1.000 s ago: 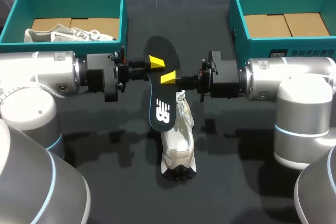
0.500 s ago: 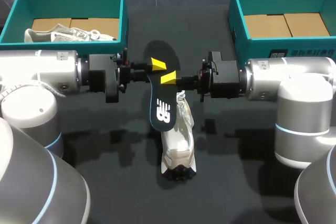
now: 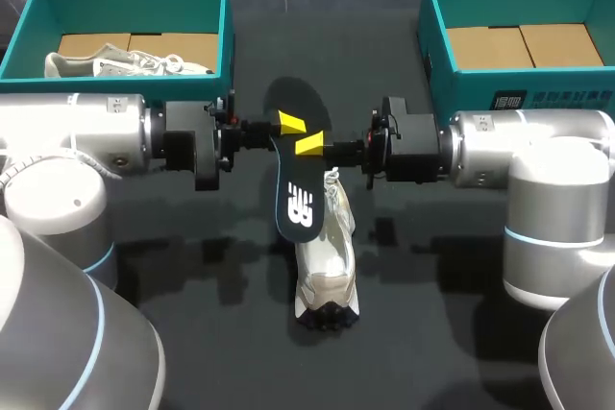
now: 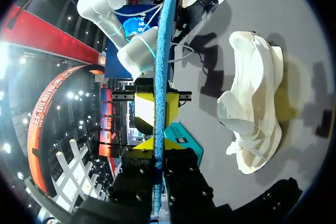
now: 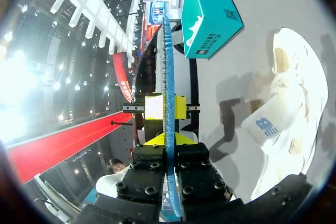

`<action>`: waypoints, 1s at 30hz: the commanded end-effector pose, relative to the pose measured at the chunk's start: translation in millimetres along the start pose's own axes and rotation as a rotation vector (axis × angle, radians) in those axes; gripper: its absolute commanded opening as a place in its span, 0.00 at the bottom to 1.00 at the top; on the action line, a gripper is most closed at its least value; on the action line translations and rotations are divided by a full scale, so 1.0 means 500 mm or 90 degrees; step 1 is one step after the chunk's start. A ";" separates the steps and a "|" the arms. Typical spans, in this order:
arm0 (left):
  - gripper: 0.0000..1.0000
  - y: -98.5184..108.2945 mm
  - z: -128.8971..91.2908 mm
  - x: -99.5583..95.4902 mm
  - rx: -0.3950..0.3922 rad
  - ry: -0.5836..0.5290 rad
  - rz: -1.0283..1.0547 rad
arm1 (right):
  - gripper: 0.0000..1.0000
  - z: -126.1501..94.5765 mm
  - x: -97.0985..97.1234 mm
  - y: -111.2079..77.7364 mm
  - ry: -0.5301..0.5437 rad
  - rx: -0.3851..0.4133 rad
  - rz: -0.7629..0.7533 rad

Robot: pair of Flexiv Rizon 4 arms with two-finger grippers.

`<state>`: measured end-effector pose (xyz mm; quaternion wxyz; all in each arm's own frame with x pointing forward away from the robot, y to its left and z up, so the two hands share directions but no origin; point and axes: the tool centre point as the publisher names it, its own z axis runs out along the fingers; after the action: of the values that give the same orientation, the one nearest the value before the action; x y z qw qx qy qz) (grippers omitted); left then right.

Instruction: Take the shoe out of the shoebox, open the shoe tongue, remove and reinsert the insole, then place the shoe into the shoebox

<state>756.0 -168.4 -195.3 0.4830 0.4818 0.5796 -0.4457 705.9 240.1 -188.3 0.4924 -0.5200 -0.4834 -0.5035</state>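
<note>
The insole (image 3: 296,165) is black on top with a white logo near one end, and blue along the edge that shows in the wrist views. It is held off the table, pinched at mid-length from opposite sides by the left gripper (image 3: 288,124) and the right gripper (image 3: 309,145). The cream-white shoe (image 3: 327,266) lies lengthwise on the dark table, under and just beyond the insole's logo end, with its laces loose and its tongue pulled up. One teal shoebox (image 3: 227,36) stands open at the far left, with a second white shoe (image 3: 125,64) inside. Another teal shoebox (image 3: 432,40) stands open at the far right.
</note>
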 end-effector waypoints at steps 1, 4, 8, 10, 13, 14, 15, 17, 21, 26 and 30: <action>0.00 -0.009 -0.010 0.000 0.000 -0.005 -0.001 | 1.00 -0.006 -0.005 -0.002 0.005 -0.008 -0.003; 0.00 -0.017 -0.029 -0.005 -0.001 -0.011 -0.007 | 1.00 -0.023 -0.012 -0.003 -0.002 -0.009 -0.019; 0.00 -0.034 -0.061 -0.013 0.002 -0.017 -0.022 | 1.00 -0.057 -0.023 -0.002 -0.011 0.002 -0.058; 0.00 -0.043 -0.073 -0.016 0.003 -0.016 -0.029 | 1.00 -0.074 -0.029 -0.002 -0.016 0.005 -0.082; 0.00 -0.061 -0.094 -0.022 0.008 -0.015 -0.044 | 1.00 -0.105 -0.041 -0.003 -0.030 0.014 -0.125; 0.00 -0.069 -0.102 -0.026 0.013 -0.016 -0.055 | 1.00 -0.119 -0.046 -0.004 -0.039 0.020 -0.144; 0.00 -0.076 -0.107 -0.029 0.015 -0.014 -0.060 | 1.00 -0.129 -0.049 -0.004 -0.043 0.020 -0.153; 0.00 -0.091 -0.116 -0.034 0.018 -0.010 -0.069 | 1.00 -0.144 -0.056 -0.003 -0.067 0.023 -0.173; 0.00 -0.114 -0.127 -0.039 0.031 0.003 -0.086 | 1.00 -0.160 -0.064 0.000 -0.076 0.022 -0.195; 0.00 -0.114 -0.127 -0.039 0.031 0.003 -0.086 | 1.00 -0.160 -0.064 0.000 -0.076 0.022 -0.195; 0.00 -0.114 -0.127 -0.039 0.031 0.003 -0.086 | 1.00 -0.160 -0.064 0.000 -0.076 0.022 -0.195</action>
<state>694.3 -118.0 -164.7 0.4379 0.4543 0.6010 -0.4905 703.2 160.6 -220.5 0.3908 -0.4594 -0.5934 -0.5329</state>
